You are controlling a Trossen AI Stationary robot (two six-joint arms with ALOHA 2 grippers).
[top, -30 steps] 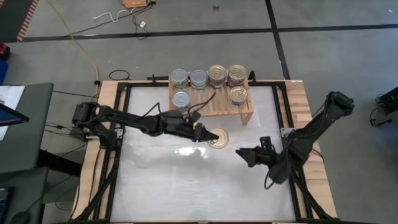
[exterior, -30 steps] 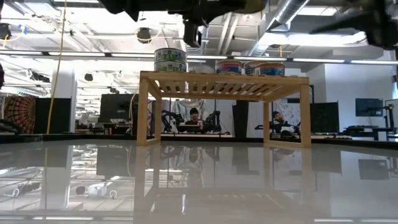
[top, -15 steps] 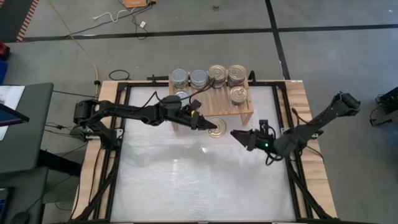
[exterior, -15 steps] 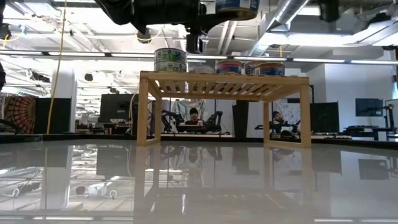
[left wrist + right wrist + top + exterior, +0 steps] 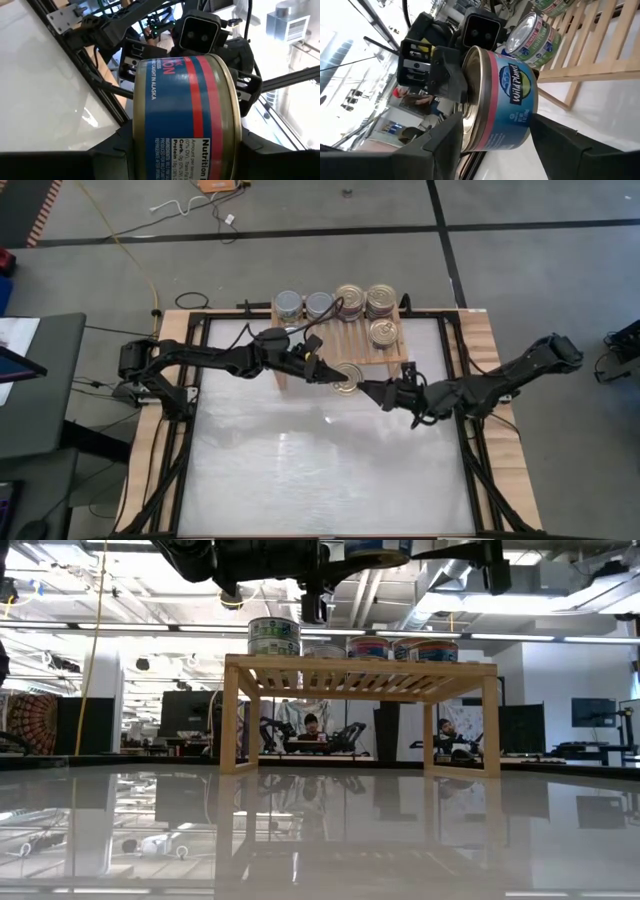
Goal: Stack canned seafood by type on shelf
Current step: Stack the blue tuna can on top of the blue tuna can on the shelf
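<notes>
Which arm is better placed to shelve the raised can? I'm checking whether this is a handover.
Probably the right. Its open gripper already brackets the can that the left gripper holds, and it sits nearer the gold-lidded cans on the shelf.

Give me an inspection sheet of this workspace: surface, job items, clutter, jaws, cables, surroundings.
Surface: glossy white table top, bare in front.
Job's things: light-wood slatted shelf carries silver-topped tins at its left, gold pull-tab tins at its right; one blue-and-red labelled gold-lidded tin is held in the air before the shelf.
Clutter: nothing seen.
Grippers: left gripper has its jaws shut on the held tin; right gripper sits beside that tin, jaws open either side of it, as its wrist view shows.
Cables: yellow cable and white cable on the floor.
Surroundings: grey floor with black tape lines; people at desks behind.
</notes>
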